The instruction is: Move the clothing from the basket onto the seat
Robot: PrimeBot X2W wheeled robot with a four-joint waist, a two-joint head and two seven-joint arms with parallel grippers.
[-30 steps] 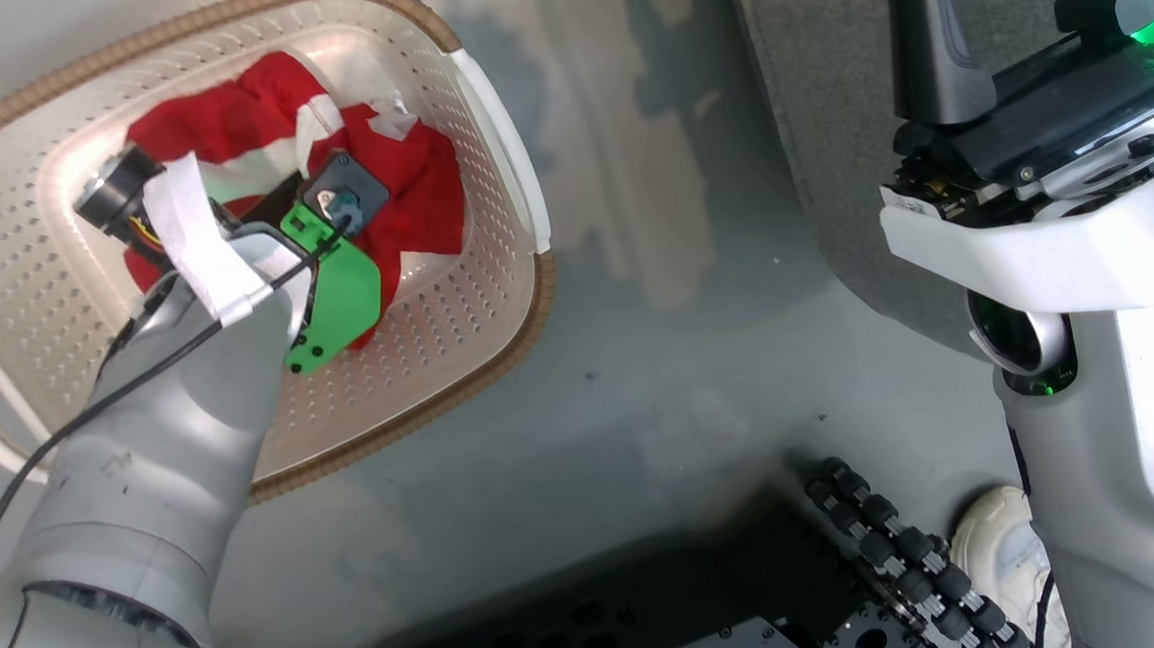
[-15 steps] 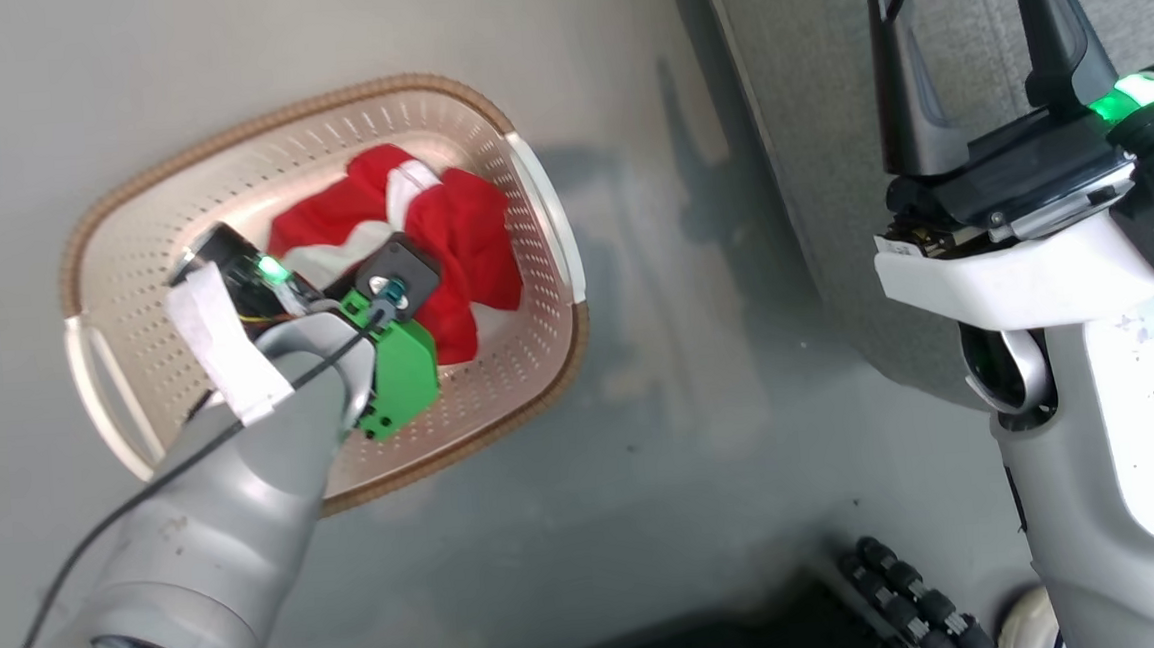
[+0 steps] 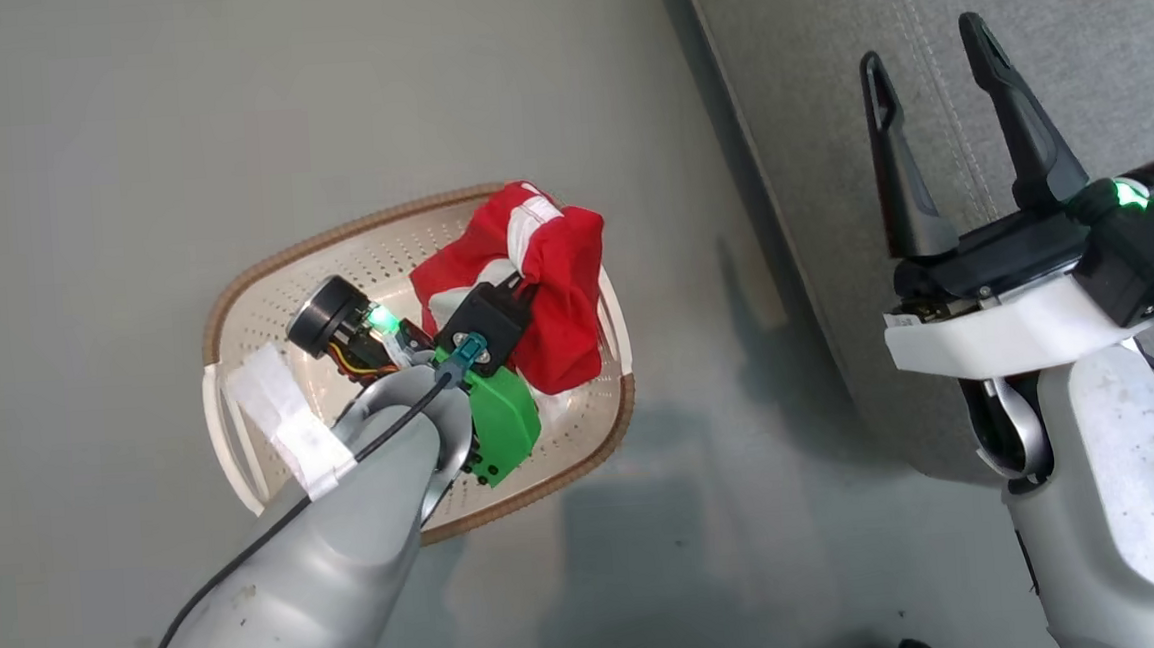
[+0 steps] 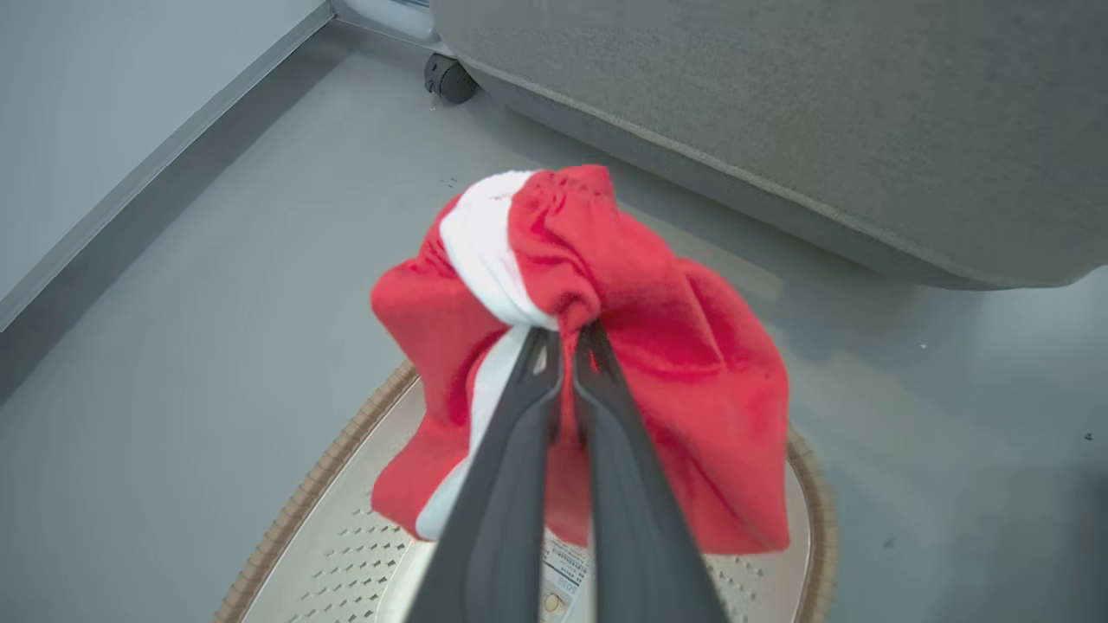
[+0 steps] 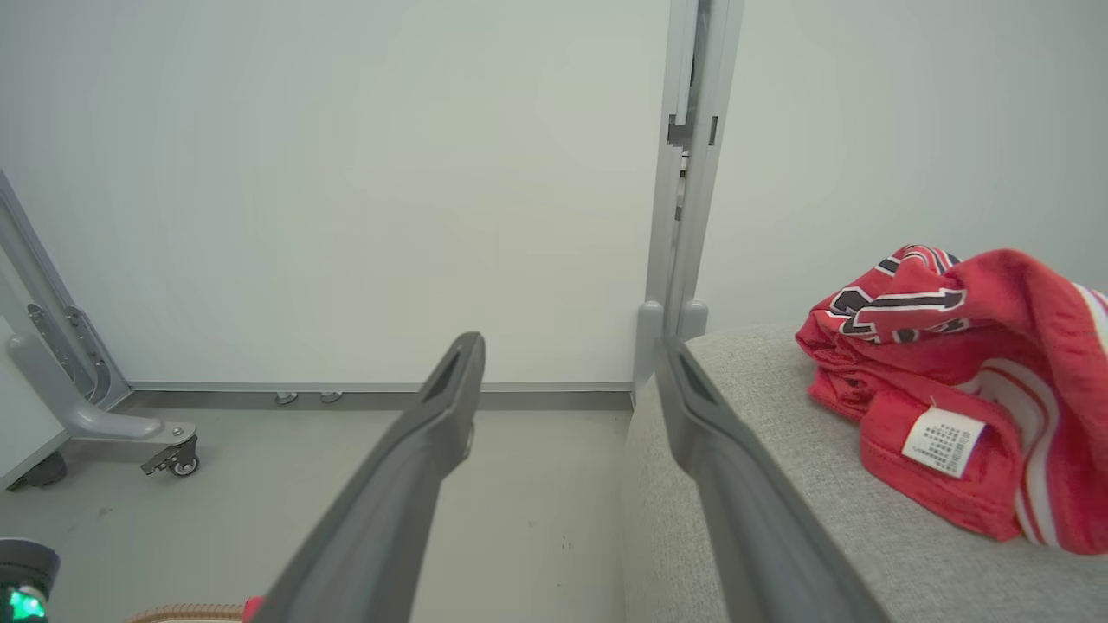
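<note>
Left tool (image 4: 567, 333) clamped together on a pinched fold near the top of the held garment (image 4: 640, 285), with the remainder drooping as a loose bundle above the basket (image 3: 265, 303). Gripped high, seemingly, to bring the whole piece clear of the brown woven-look rim (image 4: 299, 510) before any carry sideways. Hanging over the basket's end nearest the seat (image 3: 824, 108), lower edge about level with the rim; cannot tell whether touching it. Basket down on the grey floor (image 3: 125, 141), near the seat's front edge, probably for a short transfer.

Right tool (image 3: 920, 40) spread wide apart and holding nothing, poised above the seat's edge with fingers pointing along the cushion. Likely parked out of the way, or ready to help with the cloth.

Second garment (image 5: 978, 381) already lying on the seat in a crumpled heap.

Held garment: bright red with a soft, towel-like nap and one broad white stripe (image 4: 485, 251) twisting down from the pinch. Limp and heavily creased, so likely to swing and trail when carried.

Second garment: same red with white stripes, dark navy-and-white lettering (image 5: 900, 307) on an upper fold, small white label (image 5: 943, 441) on a lower one.

Beneath the hanging bundle, basket bottom bare apart from a printed sticker (image 4: 561, 567).
</note>
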